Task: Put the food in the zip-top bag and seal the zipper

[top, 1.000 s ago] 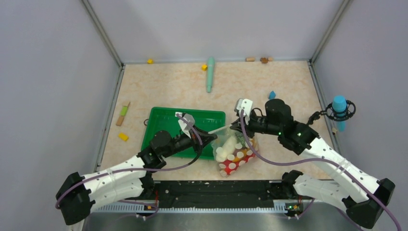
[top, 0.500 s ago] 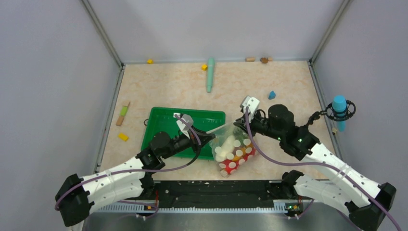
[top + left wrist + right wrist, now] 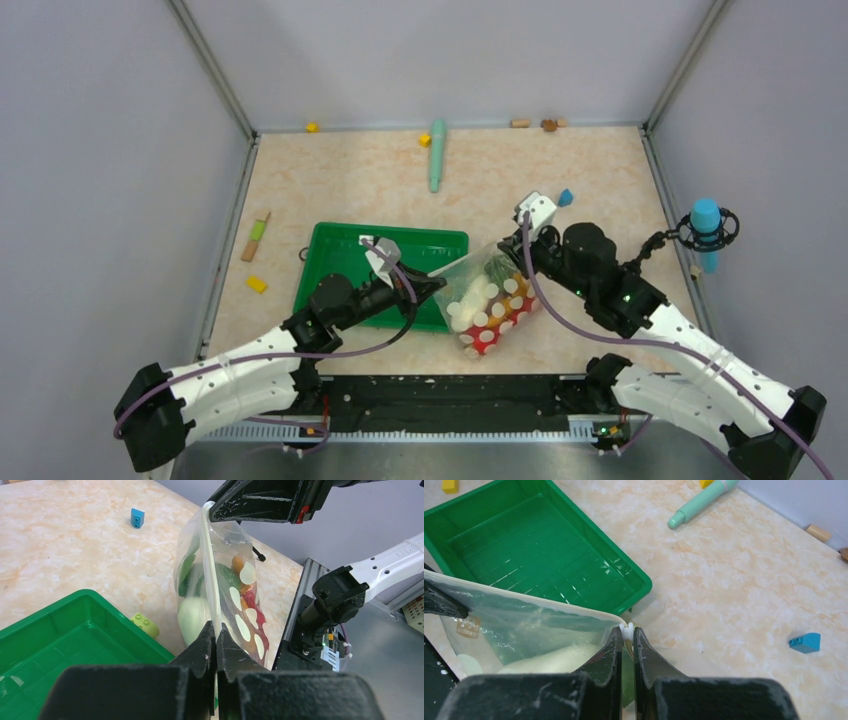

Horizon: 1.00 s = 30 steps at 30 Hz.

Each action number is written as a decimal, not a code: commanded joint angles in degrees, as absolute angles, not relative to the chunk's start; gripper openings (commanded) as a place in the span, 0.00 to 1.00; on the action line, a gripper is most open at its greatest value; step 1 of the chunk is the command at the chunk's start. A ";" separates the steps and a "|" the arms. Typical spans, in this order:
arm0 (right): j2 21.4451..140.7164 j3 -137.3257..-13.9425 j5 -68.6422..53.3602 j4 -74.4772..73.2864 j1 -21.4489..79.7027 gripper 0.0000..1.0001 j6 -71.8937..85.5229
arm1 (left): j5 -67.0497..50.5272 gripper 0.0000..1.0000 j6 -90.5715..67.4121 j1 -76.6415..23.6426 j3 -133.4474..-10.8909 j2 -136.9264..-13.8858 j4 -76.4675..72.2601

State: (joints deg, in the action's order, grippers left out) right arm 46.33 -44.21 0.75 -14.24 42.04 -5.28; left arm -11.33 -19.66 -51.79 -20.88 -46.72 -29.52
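left pincer [image 3: 216, 630], right pincer [image 3: 626, 634] clamp zipper [image 3: 210, 570] ends

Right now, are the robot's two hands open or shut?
Left gripper: shut on the zipper at one end of the zip-top bag.
Right gripper: shut on the zipper's other end.

The zip-top bag [image 3: 487, 300], hanging taut, and the green tray [image 3: 350, 250] just left of it blocked the middle of the table's [image 3: 330, 180] near edge. Room remained toward both far corners, either side of a teal stick [image 3: 437, 155] at the far edge.
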 commanded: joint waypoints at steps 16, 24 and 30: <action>43.41 -40.54 22.55 -7.02 41.05 0.00 -14.50 | -10.87 0.00 -16.73 -51.68 -19.43 -42.74 -29.29; 43.80 -41.07 23.89 -6.40 41.05 0.00 -17.84 | -10.71 0.00 -16.44 -51.68 -18.69 -42.06 -29.57; 44.53 -41.75 25.76 -5.99 41.05 0.00 -20.59 | -10.32 0.00 -16.39 -51.68 -18.50 -41.33 -29.09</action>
State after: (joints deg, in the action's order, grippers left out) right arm 44.64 -39.83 13.17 -9.26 42.35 -15.40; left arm -10.37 -17.15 -51.79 -19.20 -43.72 -28.16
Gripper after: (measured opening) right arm 0.034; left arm 0.010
